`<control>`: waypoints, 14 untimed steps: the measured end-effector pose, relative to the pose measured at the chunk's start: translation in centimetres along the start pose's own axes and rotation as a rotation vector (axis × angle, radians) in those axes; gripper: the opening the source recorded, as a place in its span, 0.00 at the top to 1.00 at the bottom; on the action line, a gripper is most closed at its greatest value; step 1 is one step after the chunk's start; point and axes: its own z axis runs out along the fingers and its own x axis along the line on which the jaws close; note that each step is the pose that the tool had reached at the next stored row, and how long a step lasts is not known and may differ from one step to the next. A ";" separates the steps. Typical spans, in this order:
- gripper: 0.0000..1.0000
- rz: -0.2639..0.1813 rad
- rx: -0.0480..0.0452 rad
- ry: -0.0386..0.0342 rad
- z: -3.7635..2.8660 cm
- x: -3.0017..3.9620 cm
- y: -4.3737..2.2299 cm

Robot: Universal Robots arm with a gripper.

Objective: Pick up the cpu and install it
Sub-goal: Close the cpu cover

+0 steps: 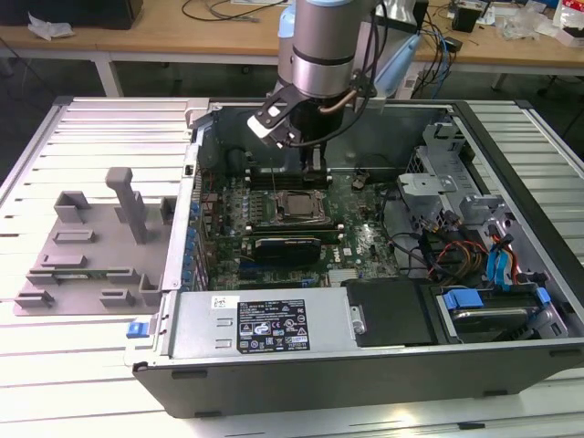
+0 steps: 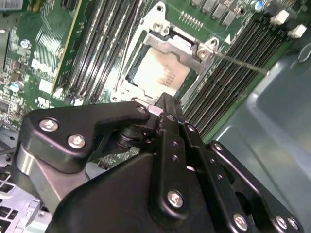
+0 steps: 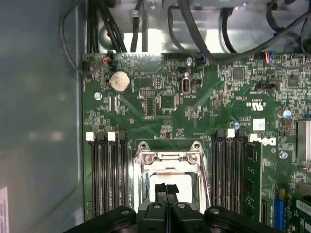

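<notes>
Exterior view, from its left: grey fixture tray (image 1: pixel 91 246) on slatted table (image 1: pixel 55 392), well apart from the work. Open PC case (image 1: pixel 365 383) beside it, lying flat, power supply (image 1: pixel 265 321) along the near wall. Mid-case: green motherboard (image 1: pixel 365 246), black card (image 1: pixel 287 245) just in front of the socket (image 1: pixel 294 205). Arm (image 1: pixel 319 55) comes down from above into the case, wrist over the area just behind the socket. Toward the exterior view's right: cable bundle (image 1: pixel 447 255), drive with blue tabs (image 1: pixel 474 310).

Cpu (image 2: pixel 163 73) lies flat inside the socket, silver-white top up, metal frame around it, memory slots (image 3: pixel 109 174) on both sides. Thin lever wire (image 2: pixel 238 63) sticks out from the frame corner.

Gripper (image 3: pixel 166 194) in both wrist views: black fingertips (image 2: pixel 165 104) pressed together with only a thin seam, nothing between them. Tips sit over the cpu's near edge; contact or a gap above it, cannot tell
</notes>
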 end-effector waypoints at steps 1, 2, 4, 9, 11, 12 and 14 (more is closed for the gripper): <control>0.89 0.000 -0.0001 -0.0001 0.09 -0.05 -0.29; 0.89 0.000 -0.0004 0.0001 0.23 -0.10 -0.61; 0.89 0.000 -0.0005 0.0001 0.67 -0.22 -0.86; 0.89 0.000 -0.0004 0.0000 0.85 -0.27 -0.88; 0.89 -0.015 -0.0005 0.0000 0.86 -0.28 -0.88; 0.89 -0.022 -0.0007 0.0000 0.86 -0.27 -0.88; 0.89 -0.065 -0.0012 -0.0001 0.88 -0.27 -0.88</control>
